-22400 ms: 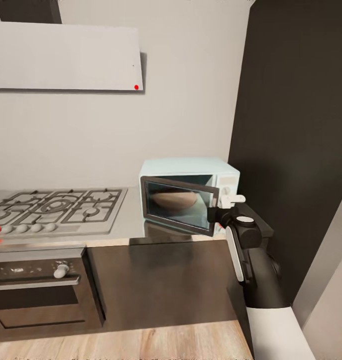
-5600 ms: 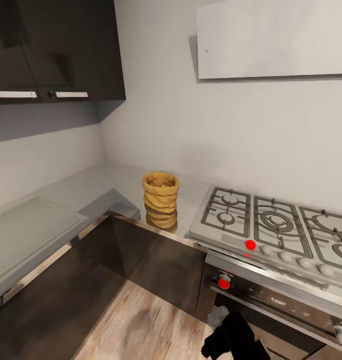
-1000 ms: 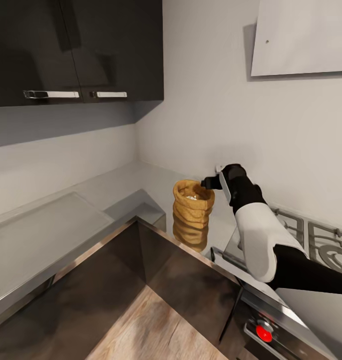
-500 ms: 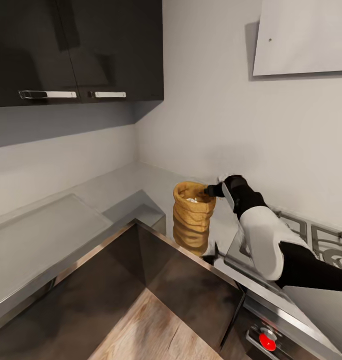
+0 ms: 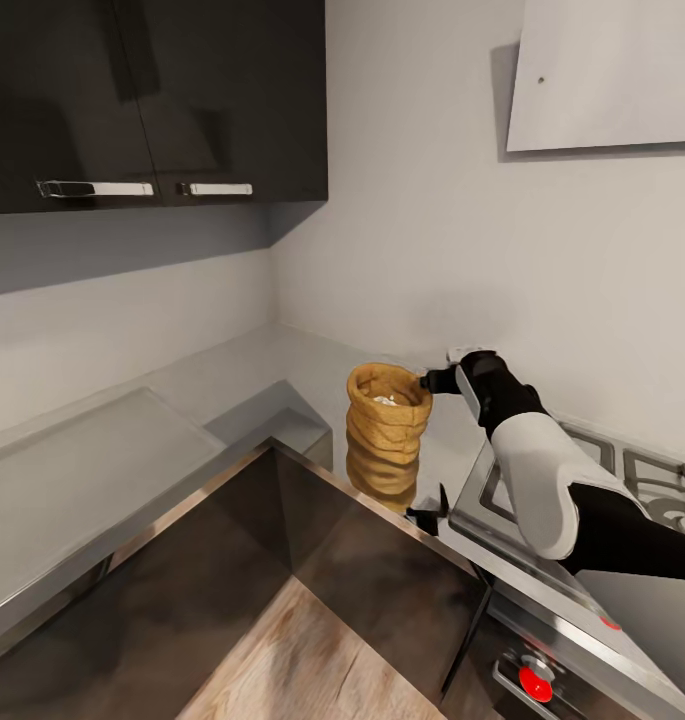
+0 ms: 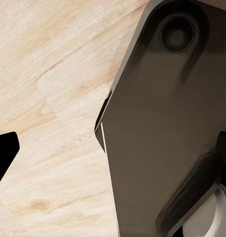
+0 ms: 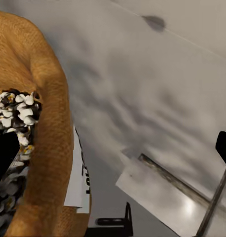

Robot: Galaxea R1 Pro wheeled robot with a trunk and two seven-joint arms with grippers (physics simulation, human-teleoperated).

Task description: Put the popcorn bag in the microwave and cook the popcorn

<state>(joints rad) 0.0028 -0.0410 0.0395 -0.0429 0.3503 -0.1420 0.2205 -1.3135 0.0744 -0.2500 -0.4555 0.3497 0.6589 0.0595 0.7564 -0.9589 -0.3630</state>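
The popcorn bag [image 5: 385,435] stands upright on the countertop [image 5: 232,375] near its inner corner edge, close to the hob [image 5: 622,485]. The right gripper [image 5: 429,380] hangs at the bag's rolled rim with fingers spread, one over the popcorn [image 7: 16,116], gripping nothing. Bare counter lies behind and leftward. Whether the left gripper is open, I cannot tell.

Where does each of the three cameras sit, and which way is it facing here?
Head view: on the head, looking down into the counter corner; right arm with right gripper at the popcorn bag.
Left wrist view: on the left arm, facing the wooden floor; dark fingertips at the frame edges.
Right wrist view: on the right arm, facing the countertop.
Shared: head and right wrist views both show the bag.
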